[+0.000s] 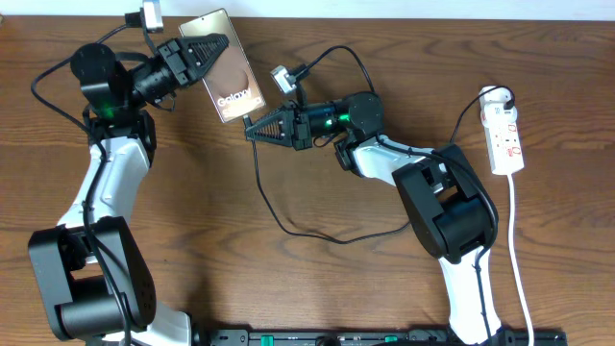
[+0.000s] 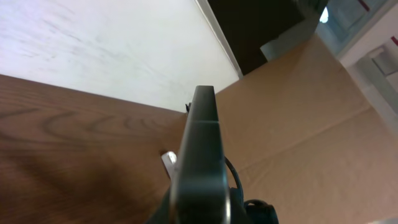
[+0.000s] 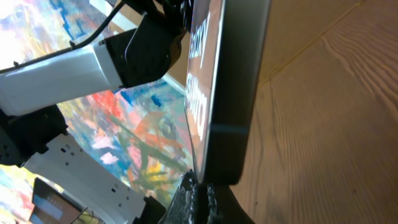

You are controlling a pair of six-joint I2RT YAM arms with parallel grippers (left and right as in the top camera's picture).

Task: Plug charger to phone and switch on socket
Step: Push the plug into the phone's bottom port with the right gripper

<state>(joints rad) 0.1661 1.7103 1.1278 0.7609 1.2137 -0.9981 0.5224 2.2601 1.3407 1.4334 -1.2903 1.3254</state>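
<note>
**Desk:** Where's the phone, and how does it lie?

**Operator:** I see the phone (image 1: 235,82) near the far edge of the table (image 1: 317,298), left of centre. Its screen faces up and the "Galaxy" lettering shows. Its long axis runs from the far edge toward the robot's base, leaning a little right. The near short end points at my right gripper (image 1: 252,127).

**Desk:** Who has it?

**Operator:** My left gripper (image 1: 216,44) is clamped on the phone's far half, one finger across the screen. That arm rises from the near-left base, bends, and reaches rightward. On the left wrist view I get only the phone (image 2: 200,155) edge-on, running straight away from the lens.

**Desk:** And the right arm?

**Operator:** It folds back from its base, with the forearm pointing left. Its fingers are pinched on the plug end of the charger (image 1: 317,234), just beside the phone's near end. I cannot tell whether the tip is in the port. The right wrist view shows that end of the phone (image 3: 233,87) very close. The black cable loops across the table to the white adapter (image 1: 494,95), which sits at the far end of the socket (image 1: 507,139), well apart on the right.
</note>
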